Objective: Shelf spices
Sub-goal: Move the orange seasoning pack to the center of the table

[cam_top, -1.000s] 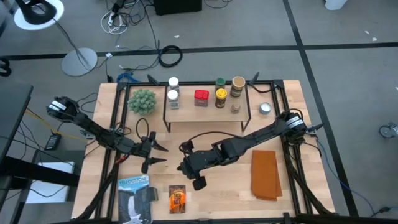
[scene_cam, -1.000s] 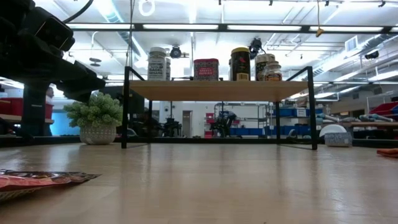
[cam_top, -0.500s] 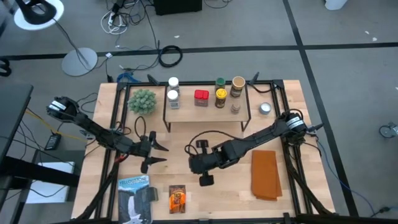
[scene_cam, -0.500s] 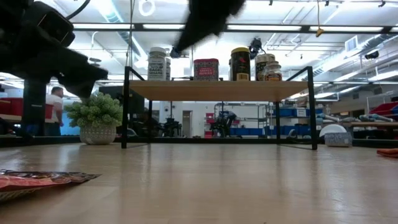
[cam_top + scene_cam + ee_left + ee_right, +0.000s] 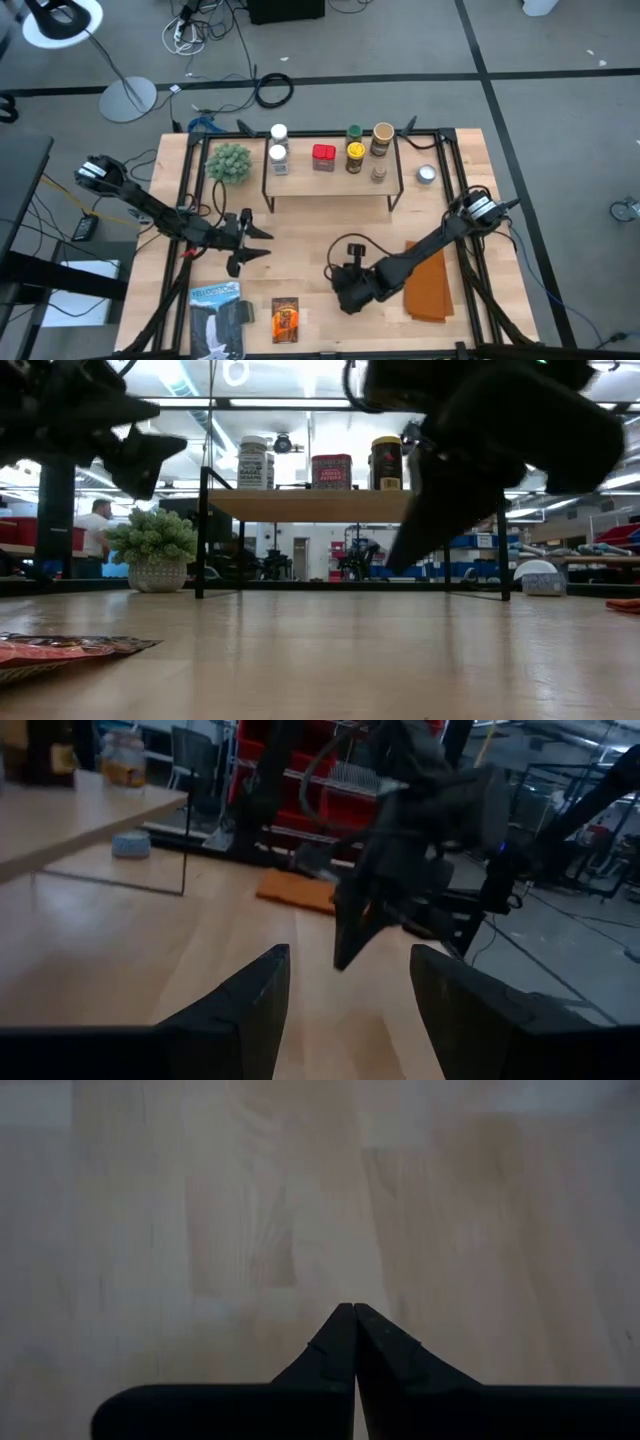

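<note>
Right gripper (image 5: 347, 300), jaws shut and empty, hovers just right of the orange-brown packet (image 5: 285, 318); left gripper (image 5: 250, 245) half-open, empty.

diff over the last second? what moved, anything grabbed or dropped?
The right gripper, fingers shut and empty, swung from the table's middle in front of the shelf toward the near edge, closer to the orange-brown cloth. Nothing was taken or let go. The left gripper stayed half-open and rose a little; the jars on the shelf and the orange-brown packet did not move.
</note>
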`<state>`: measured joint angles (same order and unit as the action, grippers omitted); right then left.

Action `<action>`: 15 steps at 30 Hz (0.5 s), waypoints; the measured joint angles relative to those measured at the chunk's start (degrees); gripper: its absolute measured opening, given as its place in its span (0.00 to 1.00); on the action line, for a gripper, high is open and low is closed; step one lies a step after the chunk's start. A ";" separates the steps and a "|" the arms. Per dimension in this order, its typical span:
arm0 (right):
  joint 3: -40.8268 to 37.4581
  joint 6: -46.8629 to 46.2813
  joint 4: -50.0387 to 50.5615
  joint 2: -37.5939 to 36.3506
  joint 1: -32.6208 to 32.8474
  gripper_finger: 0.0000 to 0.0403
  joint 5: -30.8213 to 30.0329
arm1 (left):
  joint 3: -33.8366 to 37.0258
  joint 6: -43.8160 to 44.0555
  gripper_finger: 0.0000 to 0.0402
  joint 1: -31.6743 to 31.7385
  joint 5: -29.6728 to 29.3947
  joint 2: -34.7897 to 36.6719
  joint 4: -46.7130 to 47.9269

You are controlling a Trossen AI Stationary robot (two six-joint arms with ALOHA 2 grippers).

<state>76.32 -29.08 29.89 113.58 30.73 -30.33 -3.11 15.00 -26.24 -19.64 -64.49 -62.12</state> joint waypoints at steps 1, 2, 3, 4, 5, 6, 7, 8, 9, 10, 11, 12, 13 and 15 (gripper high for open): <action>-0.71 -0.73 -0.67 0.00 0.44 0.01 -1.12 | -1.06 -0.67 0.53 0.00 0.00 0.02 0.94; -1.42 -1.37 -2.03 0.00 0.82 0.01 -2.25 | -2.38 -1.44 0.53 0.00 0.00 0.00 2.30; -2.29 -1.94 -3.86 0.00 1.12 0.01 -3.30 | -3.93 -2.29 0.53 0.00 0.00 0.00 4.19; -3.25 -2.26 -5.76 0.00 1.29 0.01 -4.60 | -5.95 -2.87 0.53 0.00 0.02 0.00 6.98; -4.22 -2.32 -8.21 0.00 1.40 0.01 -6.18 | -8.24 -3.48 0.53 0.00 0.02 0.00 10.49; -5.14 -2.12 -11.92 0.00 1.48 0.01 -7.82 | -10.64 -4.26 0.53 0.00 0.02 0.00 14.23; -6.20 -1.47 -17.21 0.00 1.50 0.01 -9.25 | -13.65 -4.62 0.53 0.00 0.02 0.00 19.17; -7.47 -0.08 -23.34 0.00 1.19 0.01 -9.78 | -16.84 -4.92 0.53 -0.01 0.06 0.00 24.69; -9.15 2.23 -30.04 -0.02 0.70 0.01 -9.39 | -20.23 -4.95 0.53 -0.02 -0.03 0.00 31.14; -10.86 4.97 -36.12 -0.02 0.10 0.01 -8.18 | -23.97 -4.58 0.53 -0.02 -0.48 0.00 38.33; -12.53 7.64 -41.87 -0.02 -0.64 0.01 -6.52 | -27.67 -3.80 0.53 -0.02 -1.22 -0.02 45.78; -14.10 9.68 -47.26 -0.02 -1.39 0.01 -4.74 | -31.58 -2.55 0.53 -0.02 -2.02 -0.04 53.29; -15.36 10.93 -52.40 -0.02 -2.17 0.01 -2.69 | -35.42 -1.12 0.53 -0.02 -2.49 -0.04 60.49; -17.31 11.57 -59.34 -0.02 -4.07 0.00 2.92 | -42.13 3.50 0.53 -0.02 -2.88 -0.04 72.37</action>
<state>59.00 -17.52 -29.46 113.56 26.66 -27.41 -45.24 18.50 -26.26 -22.52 -64.53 10.25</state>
